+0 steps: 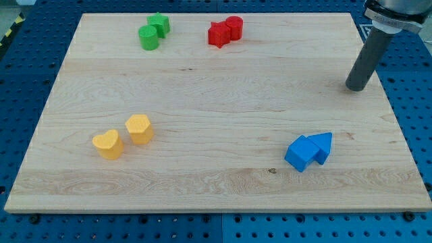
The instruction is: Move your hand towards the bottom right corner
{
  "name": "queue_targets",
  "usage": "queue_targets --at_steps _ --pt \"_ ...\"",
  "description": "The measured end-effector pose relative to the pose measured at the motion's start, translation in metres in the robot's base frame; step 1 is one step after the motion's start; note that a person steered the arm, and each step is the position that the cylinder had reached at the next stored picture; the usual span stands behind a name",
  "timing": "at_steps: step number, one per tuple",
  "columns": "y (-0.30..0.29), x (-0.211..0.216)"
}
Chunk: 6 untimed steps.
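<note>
My tip (357, 88) rests on the wooden board (216, 101) near its right edge, in the upper right part of the view. The dark rod rises from it toward the view's top right. Two blue blocks lie below it toward the view's bottom right: a blue cube (301, 153) and a blue wedge-like block (323, 145), touching each other. The tip stands well above them and a little to their right, apart from every block.
A green cylinder (148, 38) and a green star-like block (160, 24) sit at the top left. A red star (218, 34) and a red cylinder (234, 28) sit at the top middle. A yellow heart (107, 144) and a yellow hexagonal block (139, 128) lie at the lower left.
</note>
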<state>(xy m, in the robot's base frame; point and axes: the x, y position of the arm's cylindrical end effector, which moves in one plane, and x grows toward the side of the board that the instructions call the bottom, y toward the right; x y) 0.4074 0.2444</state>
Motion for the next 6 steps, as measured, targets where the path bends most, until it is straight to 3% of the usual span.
queue_targets --at_steps 2,4,6 --pt "-0.076 0.0" --pt "-0.033 0.026" --pt "0.015 0.101"
